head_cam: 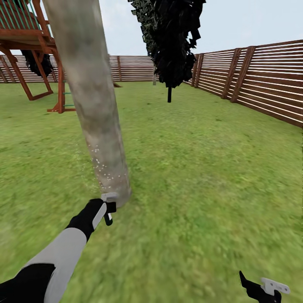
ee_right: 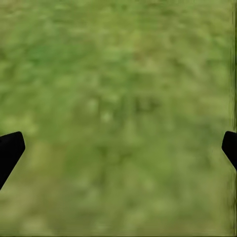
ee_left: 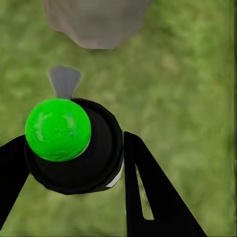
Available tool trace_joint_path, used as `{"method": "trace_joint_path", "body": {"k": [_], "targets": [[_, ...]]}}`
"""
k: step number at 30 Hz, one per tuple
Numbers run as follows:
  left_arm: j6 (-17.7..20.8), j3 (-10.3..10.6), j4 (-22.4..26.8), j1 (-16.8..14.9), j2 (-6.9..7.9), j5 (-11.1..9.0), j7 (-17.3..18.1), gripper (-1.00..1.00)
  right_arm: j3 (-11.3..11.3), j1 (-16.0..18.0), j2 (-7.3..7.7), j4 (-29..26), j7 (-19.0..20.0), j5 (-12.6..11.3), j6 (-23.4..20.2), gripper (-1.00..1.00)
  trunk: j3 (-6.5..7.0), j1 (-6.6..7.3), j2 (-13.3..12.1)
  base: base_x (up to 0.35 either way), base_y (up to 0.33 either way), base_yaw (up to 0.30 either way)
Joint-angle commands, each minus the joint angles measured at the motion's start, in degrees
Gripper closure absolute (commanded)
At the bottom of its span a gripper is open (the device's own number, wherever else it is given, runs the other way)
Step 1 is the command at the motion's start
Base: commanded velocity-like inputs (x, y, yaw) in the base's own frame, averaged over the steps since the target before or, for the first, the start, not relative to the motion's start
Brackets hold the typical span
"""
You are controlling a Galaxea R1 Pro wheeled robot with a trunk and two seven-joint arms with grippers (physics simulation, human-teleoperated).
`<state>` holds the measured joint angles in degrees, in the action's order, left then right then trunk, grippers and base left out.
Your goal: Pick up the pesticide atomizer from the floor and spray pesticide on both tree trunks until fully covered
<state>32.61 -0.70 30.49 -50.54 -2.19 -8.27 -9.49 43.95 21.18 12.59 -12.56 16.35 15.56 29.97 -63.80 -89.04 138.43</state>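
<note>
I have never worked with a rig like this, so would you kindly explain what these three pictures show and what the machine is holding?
These are simulator renders of a wheeled robot with two arms, standing on a grass lawn. The large picture comes from a camera on its head, looking forward and down. In it, the left gripper reaches toward the base of a pale mottled tree trunk, where fine white specks of pesticide dot the bark. The right gripper hangs low over the grass. Behind stand a slatted wooden fence, a dark-leaved tree and a wooden play frame.

The other two pictures come from cameras near each gripper. The left one shows its fingers closed around the pesticide atomizer, a black bottle with a green top, pointing at the trunk. The right one shows open fingers over bare grass.
</note>
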Motion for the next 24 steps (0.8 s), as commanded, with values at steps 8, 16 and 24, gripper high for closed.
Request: {"method": "trace_joint_path", "body": {"k": [8, 16, 24], "targets": [[0.0, -1.0, 0.1, 0.0, 0.05, 0.0, 0.1, 1.0, 0.0, 0.0, -0.18, 0.0, 0.0, 0.0, 0.0, -1.0, 0.0, 0.0, 0.0, 0.0, -0.27, 0.142], [0.1, -1.1, 0.0, 0.0, 0.59, 0.1, 0.7, 1.0, 0.0, 0.0, -0.19, 0.0, 0.0, 0.0, 0.0, -1.0, 0.0, 0.0, 0.0, 0.0, -0.271, 0.144], [0.1, -1.2, 0.1, 0.0, 0.27, 0.1, 0.3, 1.0, 0.0, 0.0, -0.19, 0.0, 0.0, 0.0, 0.0, -1.0, 0.0, 0.0, 0.0, 0.0, -0.271, 0.17]]}}
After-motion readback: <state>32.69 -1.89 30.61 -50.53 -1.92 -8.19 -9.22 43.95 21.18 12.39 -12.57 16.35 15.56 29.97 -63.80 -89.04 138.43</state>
